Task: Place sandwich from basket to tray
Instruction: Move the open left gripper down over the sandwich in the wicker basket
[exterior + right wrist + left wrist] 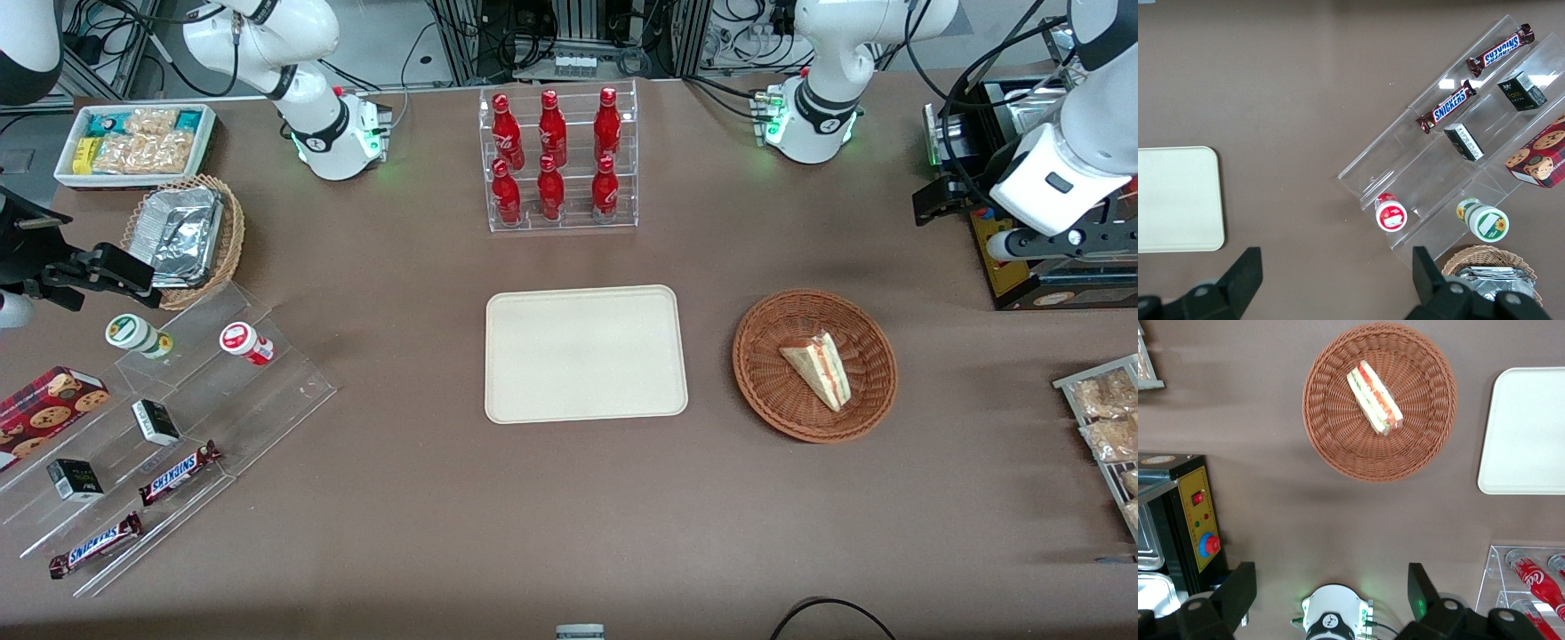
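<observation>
— On bench: sandwich (818, 369) lying in basket (763, 373), tray (585, 353) beside it. Hand (1331, 593)?
— High above, well apart, spread wide, holding nothing. Risk: slippery wrap, tilted wedge; could squirt out or drag basket.

"SNICKERS" was printed on two brown chocolate bars (180, 472) (96, 544) on the clear acrylic stepped stand (178, 427); a red bottle (1538, 581) carried white Coca-Cola script.

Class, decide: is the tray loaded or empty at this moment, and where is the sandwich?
Empty. The tray shows only bare cream surface. The sandwich lies in the basket beside it, untouched; the open gripper hangs high above the table.
</observation>
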